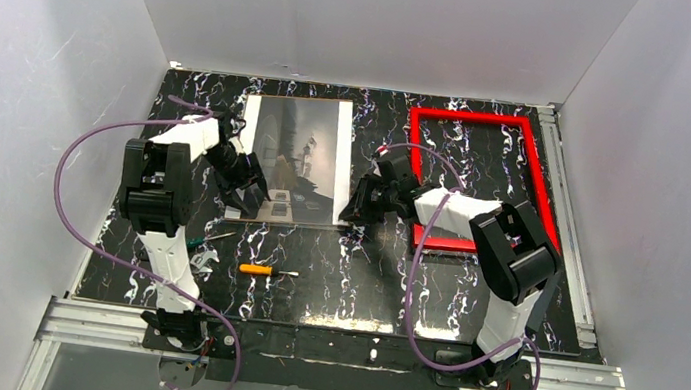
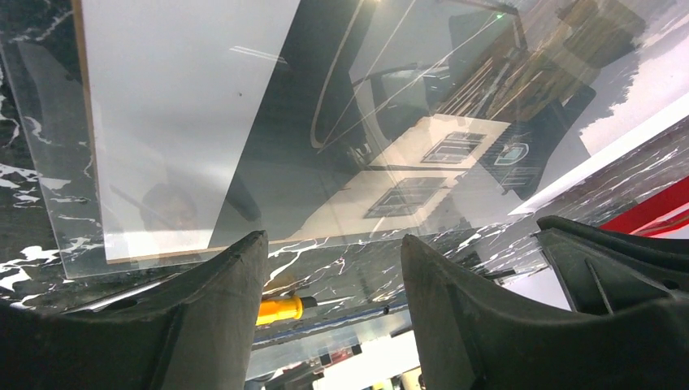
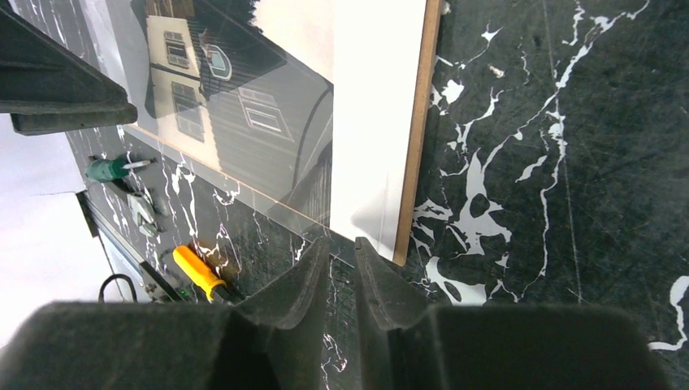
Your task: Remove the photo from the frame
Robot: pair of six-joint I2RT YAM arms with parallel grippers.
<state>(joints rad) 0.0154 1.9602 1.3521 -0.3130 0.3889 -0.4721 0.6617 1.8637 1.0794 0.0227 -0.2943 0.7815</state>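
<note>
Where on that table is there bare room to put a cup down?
Bare table lies between the yellow screwdriver and the right arm, also inside the red frame's far half. It is crowded by the wrench and at the photo's near corners, where the left gripper and right gripper sit.

"How do the arms read on your screen?"

"On my overhead feed, the left arm [image 1: 171, 187] and right arm [image 1: 504, 261] both have white shells with boxy black joint housings. They rise from black bases at seven and five o'clock. I see a purple cable [image 1: 59, 172] looping off each."

"And the claws?"

"My wrist cameras show the left claw [image 2: 333, 238] and right claw [image 3: 341, 241] with matte black, wedge-shaped fingers."
</note>
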